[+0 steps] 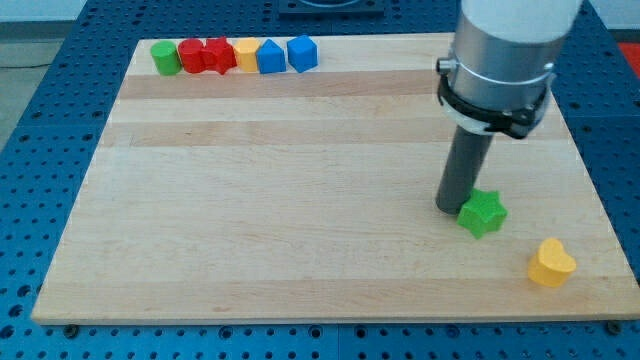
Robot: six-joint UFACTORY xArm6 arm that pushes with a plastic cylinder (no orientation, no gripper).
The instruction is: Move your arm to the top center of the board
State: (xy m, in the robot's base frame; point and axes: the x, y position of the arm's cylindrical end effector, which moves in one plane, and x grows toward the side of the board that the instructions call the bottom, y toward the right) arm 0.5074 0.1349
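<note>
Board (300, 200) of pale wood is what our task concerns, lying flat on a blue perforated table (60, 120) and filling most of the view. Far to the view's upper left of my tip, we see a row of blocks along the board's top edge: a green cylinder (165, 58), a red block (191, 55), a second red block (218, 55), a yellow block (245, 54), a blue block (270, 56) and another blue block (302, 53), each touching or nearly touching the next. My tip (450, 209) rests on the board right of centre; we carry no jaws, only the rod. Touching it on the view's right sits a green star (482, 213). Lower right, apart, lies a yellow heart (551, 263).
</note>
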